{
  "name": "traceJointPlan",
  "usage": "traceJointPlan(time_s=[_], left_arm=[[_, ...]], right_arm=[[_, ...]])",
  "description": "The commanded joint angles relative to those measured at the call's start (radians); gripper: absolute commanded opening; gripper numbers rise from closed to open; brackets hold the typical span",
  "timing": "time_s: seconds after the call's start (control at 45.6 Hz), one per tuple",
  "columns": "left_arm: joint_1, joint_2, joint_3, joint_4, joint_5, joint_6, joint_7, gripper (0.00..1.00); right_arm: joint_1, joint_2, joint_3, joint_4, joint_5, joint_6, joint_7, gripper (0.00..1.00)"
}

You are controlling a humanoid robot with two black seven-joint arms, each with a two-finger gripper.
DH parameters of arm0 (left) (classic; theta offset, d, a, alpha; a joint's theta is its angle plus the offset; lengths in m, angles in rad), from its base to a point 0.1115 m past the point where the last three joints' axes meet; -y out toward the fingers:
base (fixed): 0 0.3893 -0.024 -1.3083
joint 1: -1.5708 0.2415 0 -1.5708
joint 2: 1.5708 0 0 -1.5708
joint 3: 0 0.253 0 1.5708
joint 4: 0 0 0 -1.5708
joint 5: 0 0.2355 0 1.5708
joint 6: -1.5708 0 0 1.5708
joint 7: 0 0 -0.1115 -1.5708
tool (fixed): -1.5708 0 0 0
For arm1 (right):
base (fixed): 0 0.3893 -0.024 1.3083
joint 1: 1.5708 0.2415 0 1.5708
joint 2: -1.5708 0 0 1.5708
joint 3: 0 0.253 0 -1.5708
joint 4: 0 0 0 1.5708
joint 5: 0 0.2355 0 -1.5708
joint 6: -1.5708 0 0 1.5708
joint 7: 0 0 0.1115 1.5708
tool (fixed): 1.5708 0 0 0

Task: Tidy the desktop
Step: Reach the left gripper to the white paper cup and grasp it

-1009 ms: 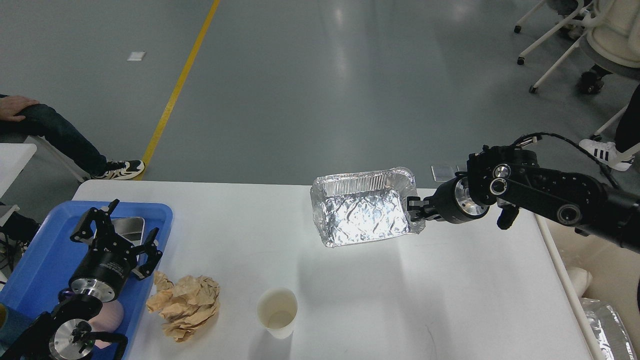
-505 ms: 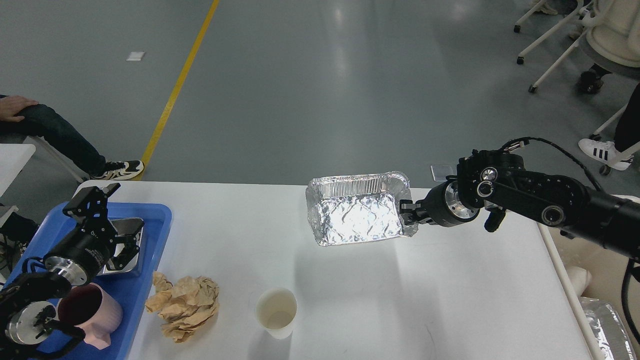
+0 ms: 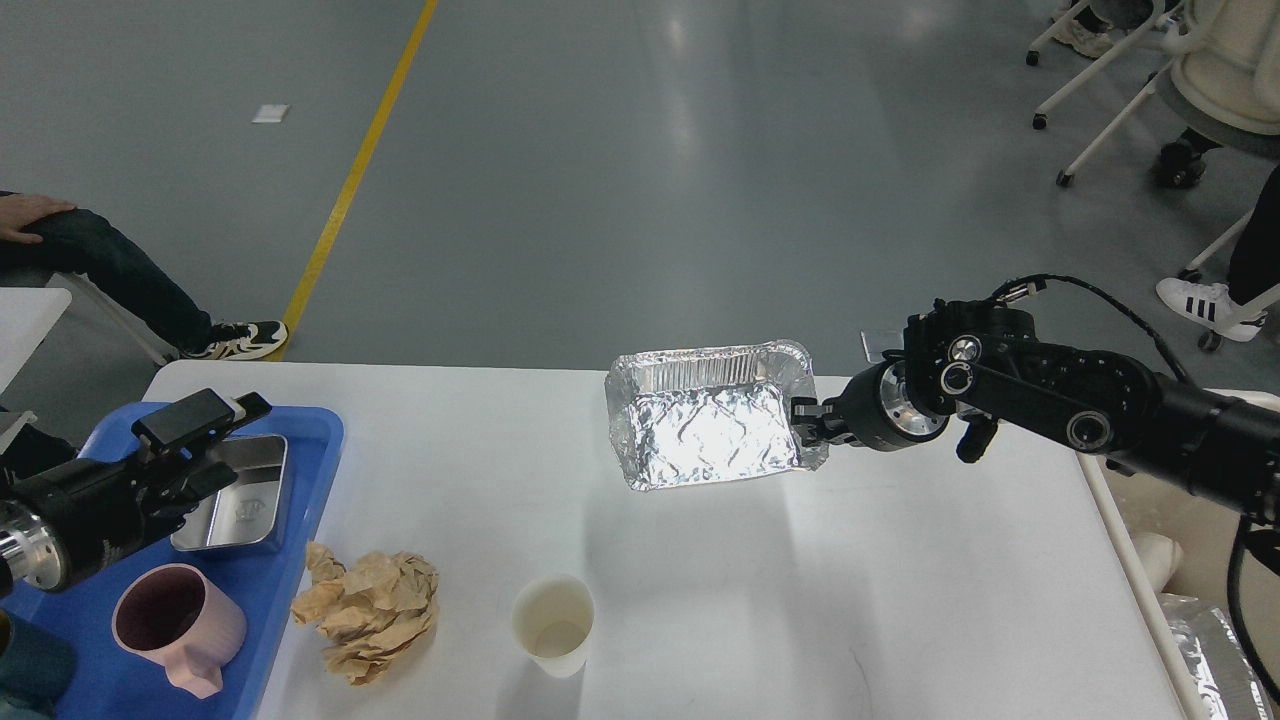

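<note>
Right now, from the head view, my right claw (image 3: 808,424) pinches the right rim of the foil tray (image 3: 710,416), which is tilted over the far middle of the white tabletop (image 3: 900,600). My left claw (image 3: 200,425) hangs over the blue tray (image 3: 290,560); it is wide open. Crumpled brown paper (image 3: 368,614) and a paper cup (image 3: 553,624) sit near the tabletop's front edge. Grey floor with a yellow line (image 3: 360,165) lies beyond.

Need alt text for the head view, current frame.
The right end effector grips the right rim of a crinkled foil tray at the far side of the white desktop. Nearer lie a crumpled brown paper and a paper cup; the left end effector hovers over a blue tray with a pink mug.
</note>
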Motion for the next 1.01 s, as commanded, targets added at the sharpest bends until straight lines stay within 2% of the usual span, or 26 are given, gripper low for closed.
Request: traceJointPlan(time_s=[0.0, 0.11, 0.219, 0.461, 0.68, 0.79, 0.878, 0.988], left_arm=[[0.006, 0.082, 0.023, -0.026, 0.190, 0.000, -0.002, 0.98], [0.028, 0.165, 0.023, -0.082, 0.269, 0.000, -0.002, 0.98], [0.017, 0.191, 0.014, -0.083, 0.278, 0.001, 0.000, 0.98], [0.006, 0.160, 0.011, -0.083, 0.330, -0.005, 0.000, 0.98], [0.003, 0.133, 0.014, -0.080, 0.338, -0.008, -0.023, 0.97], [-0.059, 0.047, 0.022, -0.063, 0.352, -0.031, -0.074, 0.97], [-0.110, -0.057, 0.032, -0.028, 0.391, -0.063, -0.078, 0.97], [-0.150, -0.107, 0.066, -0.022, 0.405, -0.100, -0.077, 0.97]], right_arm=[[0.000, -0.003, 0.000, 0.000, -0.001, 0.000, 0.000, 0.00], [-0.002, -0.004, 0.000, 0.000, -0.001, 0.000, 0.000, 0.00], [-0.003, -0.004, 0.000, 0.000, -0.001, 0.000, 0.000, 0.00], [-0.005, -0.006, 0.000, 0.001, -0.001, 0.000, 0.000, 0.00], [-0.006, -0.012, 0.000, 0.006, 0.001, -0.002, 0.000, 0.00], [-0.005, -0.010, 0.002, 0.006, 0.001, -0.003, 0.002, 0.00], [-0.005, -0.004, 0.002, 0.006, 0.001, -0.005, 0.002, 0.00], [-0.006, -0.003, 0.002, 0.005, -0.001, -0.005, 0.000, 0.00]])
